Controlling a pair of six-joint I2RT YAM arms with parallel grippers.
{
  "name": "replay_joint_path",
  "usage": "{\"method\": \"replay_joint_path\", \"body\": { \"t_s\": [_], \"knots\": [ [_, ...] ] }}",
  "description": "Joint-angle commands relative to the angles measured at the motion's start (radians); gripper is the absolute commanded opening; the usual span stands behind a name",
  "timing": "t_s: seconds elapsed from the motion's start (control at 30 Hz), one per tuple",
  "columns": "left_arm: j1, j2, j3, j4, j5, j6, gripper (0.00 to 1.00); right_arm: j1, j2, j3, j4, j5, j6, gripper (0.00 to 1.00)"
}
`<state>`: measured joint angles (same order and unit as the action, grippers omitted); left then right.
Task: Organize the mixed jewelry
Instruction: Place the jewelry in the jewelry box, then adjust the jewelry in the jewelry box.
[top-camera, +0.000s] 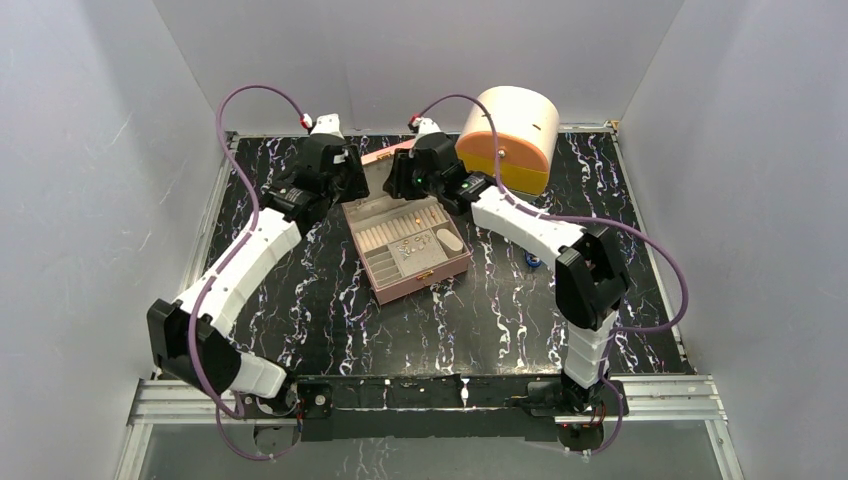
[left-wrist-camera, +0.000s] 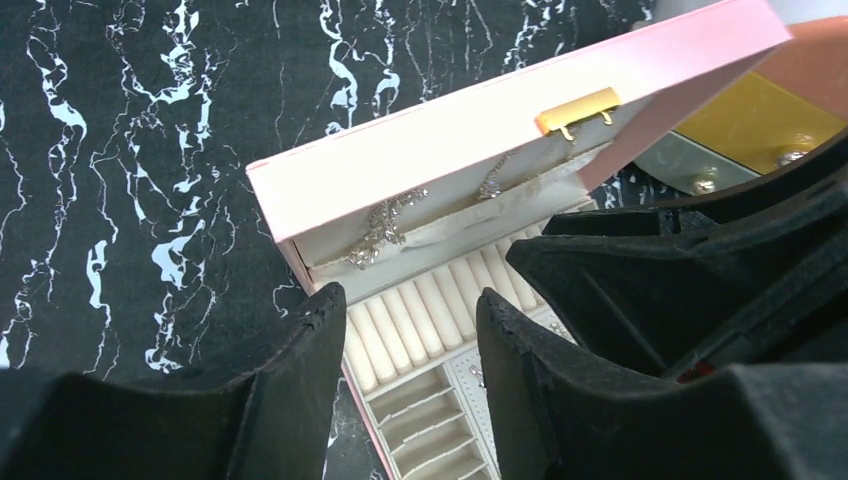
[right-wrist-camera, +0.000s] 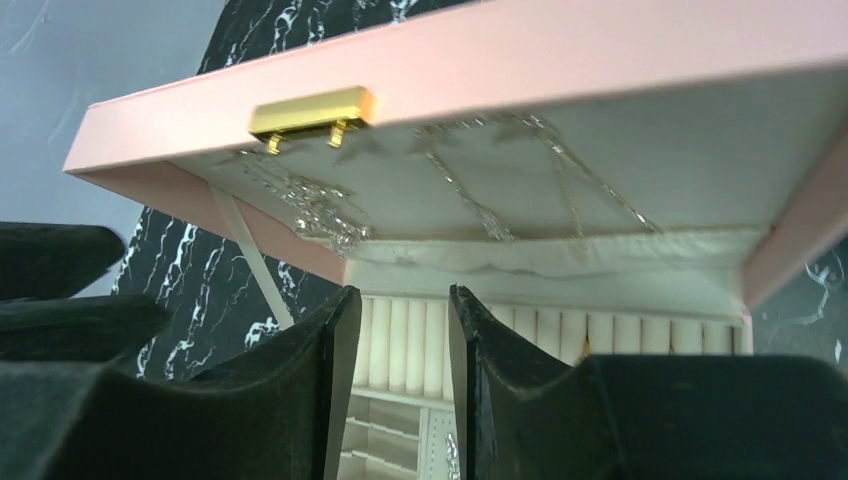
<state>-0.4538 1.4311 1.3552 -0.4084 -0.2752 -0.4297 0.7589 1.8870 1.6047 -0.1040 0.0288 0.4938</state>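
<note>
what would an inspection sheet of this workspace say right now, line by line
surface: black, white-veined table; no spills seen
job's things: tiny jewelry pieces lie in the tray of the open pink box; chains hang inside its lid
clutter: round cream-and-orange case at the rear right; small blue object right of the box
grippers: left claw and right claw both open, holding nothing, over the rear of the box by the lid
cables: purple cables loop off each arm, clear of the box
surroundings: plain grey walls on three sides
</note>
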Motion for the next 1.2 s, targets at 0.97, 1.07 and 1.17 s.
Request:
{"method": "replay_joint_path", "body": {
  "t_s": [0.97, 1.07, 1.17],
  "knots": [
    [0.012, -0.109, -0.1, 0.107, 0.118, -0.09, 0.43, 0.071, 0.164, 0.163, -0.153, 0.315, 0.686, 0.55],
    [0.012, -0.109, -0.14, 0.155, 0.101, -0.067, 0.43, 0.069, 0.207, 0.208, -0.18, 0.304, 0.694, 0.55],
    [0.009, -0.11, -0.17, 0.201, 0.065, -0.031, 0.42, 0.069, 0.235, 0.233, -0.199, 0.299, 0.702, 0.54]
  ]
}}
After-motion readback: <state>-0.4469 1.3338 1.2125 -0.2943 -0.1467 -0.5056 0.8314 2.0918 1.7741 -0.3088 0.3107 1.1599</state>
